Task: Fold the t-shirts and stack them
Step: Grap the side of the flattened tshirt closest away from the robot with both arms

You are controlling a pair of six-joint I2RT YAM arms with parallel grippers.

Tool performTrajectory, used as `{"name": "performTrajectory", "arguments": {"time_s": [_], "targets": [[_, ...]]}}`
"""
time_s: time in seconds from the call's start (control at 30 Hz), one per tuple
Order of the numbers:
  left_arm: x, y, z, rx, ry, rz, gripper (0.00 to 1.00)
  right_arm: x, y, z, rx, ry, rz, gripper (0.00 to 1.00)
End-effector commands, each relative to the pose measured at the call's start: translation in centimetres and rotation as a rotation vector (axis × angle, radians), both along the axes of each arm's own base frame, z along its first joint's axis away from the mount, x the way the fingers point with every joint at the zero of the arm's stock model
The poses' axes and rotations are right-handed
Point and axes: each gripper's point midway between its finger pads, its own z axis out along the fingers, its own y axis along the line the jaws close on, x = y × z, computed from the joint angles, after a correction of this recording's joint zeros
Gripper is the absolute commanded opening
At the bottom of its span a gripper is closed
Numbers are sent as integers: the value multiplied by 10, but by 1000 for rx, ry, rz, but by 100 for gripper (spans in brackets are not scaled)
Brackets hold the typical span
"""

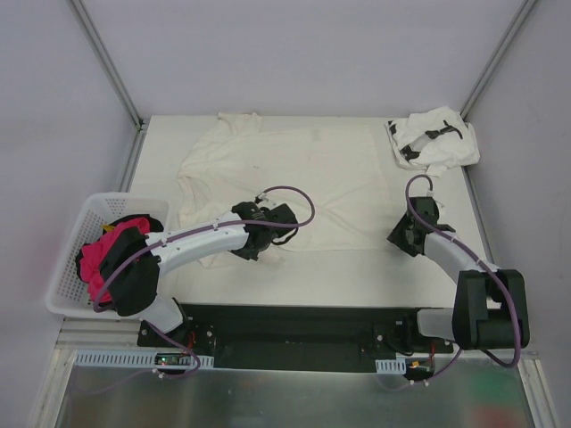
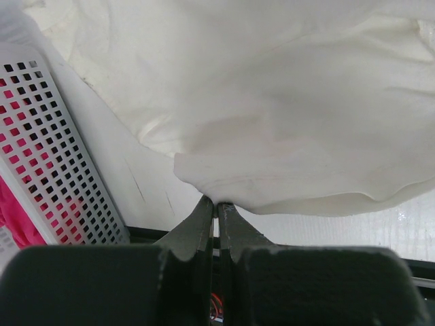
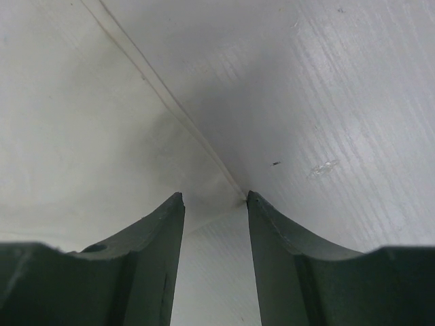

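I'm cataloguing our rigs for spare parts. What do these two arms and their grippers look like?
The left arm and right arm have white links and chunky black joints, each trailing a looping purple cable. The left gripper and right gripper have dark, curved, tapering fingers.

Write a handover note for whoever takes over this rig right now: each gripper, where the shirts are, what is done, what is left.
Left gripper: shut on the near hem of the cream-white t-shirt.
Right gripper: open, jaws apart astride that shirt's near right edge.
Shirts: cream-white t-shirt spread flat mid-way across the table; printed t-shirt folded at its far right corner.
Done: printed t-shirt folded, no stack.
To do: fold the cream-white t-shirt and those still in the basket, then stack them.
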Motion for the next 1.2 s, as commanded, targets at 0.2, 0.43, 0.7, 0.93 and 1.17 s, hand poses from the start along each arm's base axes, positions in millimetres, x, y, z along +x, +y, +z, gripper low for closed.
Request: {"name": "performTrajectory", "arguments": {"time_s": [0.2, 0.43, 0.7, 0.93, 1.17], "targets": [[8, 7, 19, 0, -34, -1, 0, -1, 2, -8, 16, -5, -20, 43], [9, 8, 20, 0, -36, 2, 0, 4, 5, -8, 27, -8, -18, 25], [16, 15, 29, 15, -69, 18, 0, 1, 4, -5, 25, -8, -15, 4], [36, 31, 61, 7, -164, 69, 0, 5, -2, 12, -7, -40, -20, 1], [50, 43, 83, 16, -230, 95, 0, 8, -3, 19, -13, -49, -22, 1]]}}
